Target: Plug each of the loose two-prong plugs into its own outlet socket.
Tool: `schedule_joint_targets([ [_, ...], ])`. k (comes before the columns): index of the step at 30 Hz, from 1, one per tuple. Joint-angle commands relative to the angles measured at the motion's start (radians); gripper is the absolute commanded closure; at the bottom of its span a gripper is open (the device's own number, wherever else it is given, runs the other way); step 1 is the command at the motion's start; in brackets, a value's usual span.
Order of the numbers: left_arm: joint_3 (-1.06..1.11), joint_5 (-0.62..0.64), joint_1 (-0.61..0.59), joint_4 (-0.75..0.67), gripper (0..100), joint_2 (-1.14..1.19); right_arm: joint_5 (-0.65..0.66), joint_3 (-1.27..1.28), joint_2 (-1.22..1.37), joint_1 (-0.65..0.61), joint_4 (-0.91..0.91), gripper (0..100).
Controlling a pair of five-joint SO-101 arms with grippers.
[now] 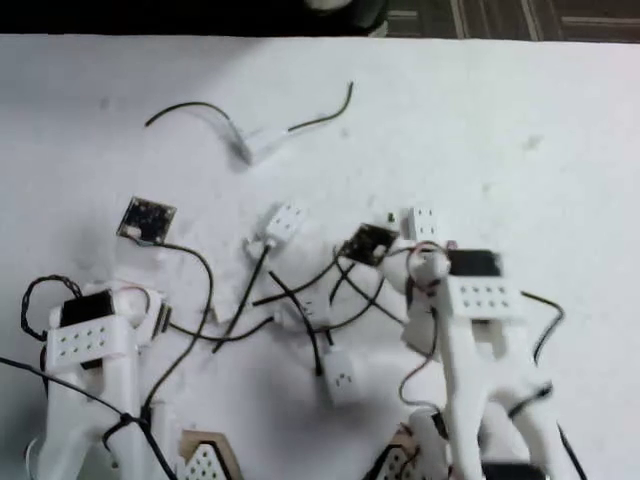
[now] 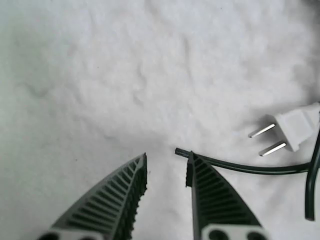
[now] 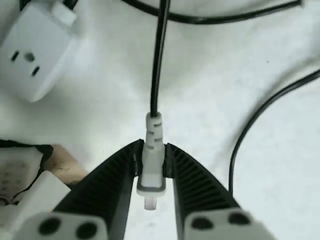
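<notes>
Right end effector (image 3: 152, 148), low over the desk (image 3: 215, 65), pinches a white plug (image 3: 151, 172) lengthwise, cord running straight ahead. Left end effector (image 2: 167, 167) is spread. An outlet socket (image 3: 35, 55) lies ahead of the right; a loose plug (image 2: 292, 129) ahead-sideways of the left aims its prongs across.

A white desk (image 1: 540, 120) takes up nearly the whole high view, its far edge running straight across at 12 o'clock. Its covering is matte and faintly mottled, with a few small grey specks toward 2 o'clock. Close up in the left wrist view it looks softly dimpled, like cloth or felt. The light is even and diffuse, throwing only pale, blurred shadows on the white. Beyond the far edge lies a dark strip (image 1: 150, 16) of room, too dim to tell floor from wall. At 1 o'clock slanting pale bands (image 1: 500, 18) cross it, and at 12 o'clock the frame cuts off a pale rounded shape (image 1: 330, 4).
</notes>
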Motion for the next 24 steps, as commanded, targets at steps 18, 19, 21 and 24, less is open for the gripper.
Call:
schedule_joint_targets([
  [18,-0.038,0.101,-0.002,-0.066,86,-0.031,-0.316,-0.049,-0.628,-0.039,0.054,98.1],
  [19,-0.055,0.12,-0.002,-0.066,86,-0.031,-0.381,-0.049,-0.627,-0.084,0.031,98.1],
  [21,-0.095,0.143,-0.002,-0.064,86,-0.031,-0.499,-0.049,-0.618,-0.17,-0.018,98.1],
  [24,-0.161,0.192,-0.002,-0.061,86,-0.031,-0.66,-0.049,-0.595,-0.28,-0.119,98.1],
])
